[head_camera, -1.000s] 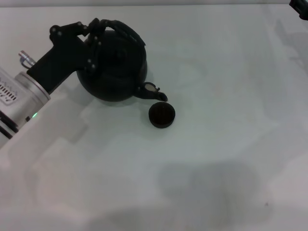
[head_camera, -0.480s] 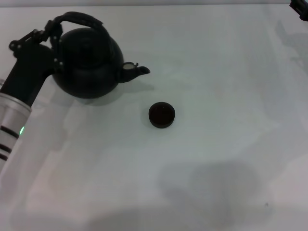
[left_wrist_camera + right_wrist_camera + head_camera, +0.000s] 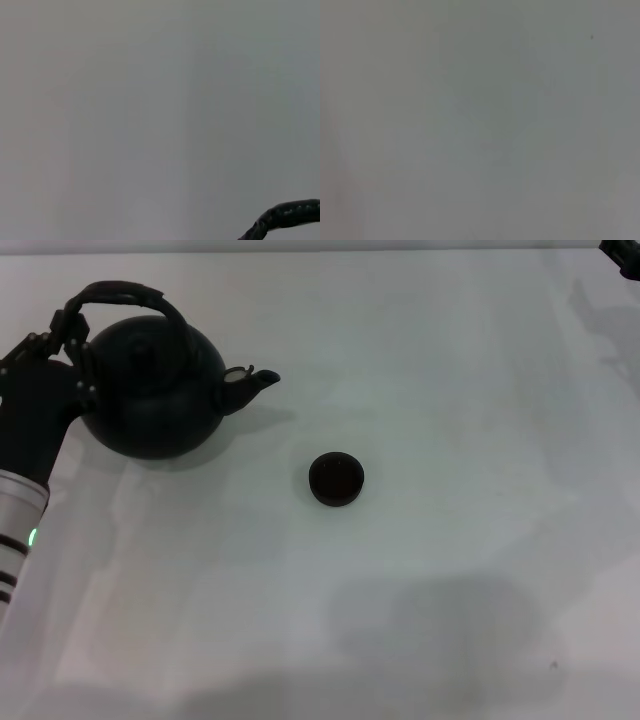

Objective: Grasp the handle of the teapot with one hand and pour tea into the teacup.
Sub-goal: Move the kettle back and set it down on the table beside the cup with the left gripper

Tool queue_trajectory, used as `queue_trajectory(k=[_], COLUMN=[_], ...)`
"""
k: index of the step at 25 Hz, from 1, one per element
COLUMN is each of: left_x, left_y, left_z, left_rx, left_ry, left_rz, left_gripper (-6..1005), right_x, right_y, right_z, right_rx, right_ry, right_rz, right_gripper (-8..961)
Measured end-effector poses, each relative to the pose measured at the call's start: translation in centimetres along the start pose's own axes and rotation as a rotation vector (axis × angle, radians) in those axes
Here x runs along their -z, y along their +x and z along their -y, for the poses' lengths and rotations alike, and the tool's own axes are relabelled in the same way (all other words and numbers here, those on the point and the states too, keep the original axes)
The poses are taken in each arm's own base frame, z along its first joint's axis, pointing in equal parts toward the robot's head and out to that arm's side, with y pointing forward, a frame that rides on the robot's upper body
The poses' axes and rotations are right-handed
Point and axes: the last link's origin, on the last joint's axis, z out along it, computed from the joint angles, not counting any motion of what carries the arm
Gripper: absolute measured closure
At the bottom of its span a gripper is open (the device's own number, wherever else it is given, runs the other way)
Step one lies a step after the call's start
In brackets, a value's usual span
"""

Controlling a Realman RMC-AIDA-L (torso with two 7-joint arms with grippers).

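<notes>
The matte-black teapot [image 3: 150,390] is held upright just above the far left of the white table, its short spout [image 3: 250,383] pointing right toward the teacup. Its arched handle [image 3: 125,290] spans over the lid. My left gripper [image 3: 68,332] is shut on the handle's left end, with the arm coming in from the lower left. A piece of the handle also shows in the left wrist view [image 3: 287,215]. The small dark teacup [image 3: 336,479] stands apart from the teapot, to the right of it and nearer to me. My right gripper [image 3: 625,258] is parked at the far right corner.
The white table [image 3: 450,570] stretches wide around the cup. The right wrist view shows only plain table surface.
The teapot was tilted with its spout over the teacup. My left gripper has since righted it and carried it left, away from the cup. The cup has not moved.
</notes>
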Motion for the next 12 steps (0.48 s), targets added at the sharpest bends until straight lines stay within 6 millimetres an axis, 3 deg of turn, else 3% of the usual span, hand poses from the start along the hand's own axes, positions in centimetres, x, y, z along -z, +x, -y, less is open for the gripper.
queue_trajectory(k=[12], left_x=[1.5], left_y=[-1.0], left_z=[0.9], left_rx=[0.005], left_ry=[0.049], left_rz=[0.053], left_gripper=[900], right_x=[0.0], right_y=[0.0], right_z=[0.1], right_rx=[-0.009], right_ry=[0.008], right_rz=[0.003], right_gripper=[113])
